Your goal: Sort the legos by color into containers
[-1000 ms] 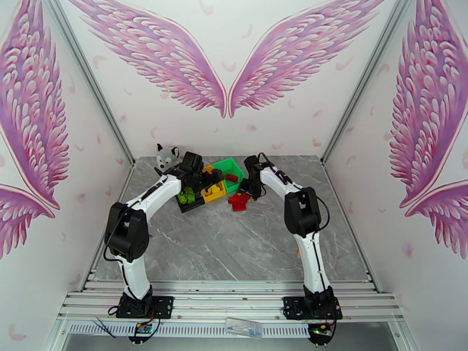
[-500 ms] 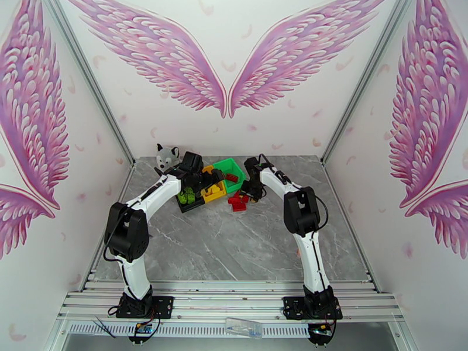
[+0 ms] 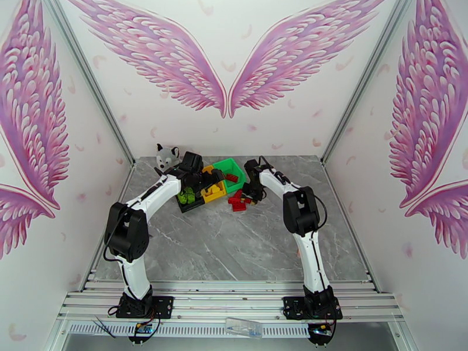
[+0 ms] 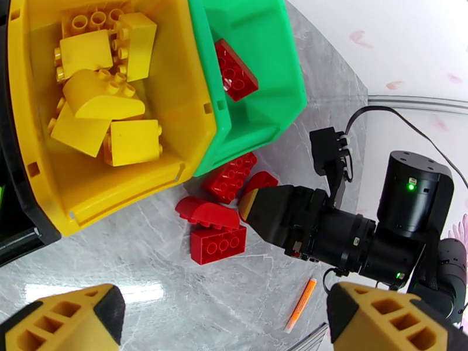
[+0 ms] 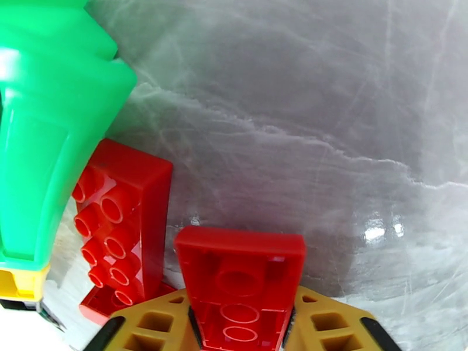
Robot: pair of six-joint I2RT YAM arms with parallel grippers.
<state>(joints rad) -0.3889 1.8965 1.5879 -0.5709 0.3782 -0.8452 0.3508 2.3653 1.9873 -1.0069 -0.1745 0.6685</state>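
Pickup: your right pincer (image 5: 240, 329) clamps a red brick (image 5: 240, 258), left pincer (image 4: 222, 320) wide apart; next, lift into green bin (image 5: 47, 141).

The left arm (image 3: 153, 196) and right arm (image 3: 310, 260) had white links, black joints; black cables ran alongside. Their fingers (image 4: 374, 314) were yellow, with hollow cells.
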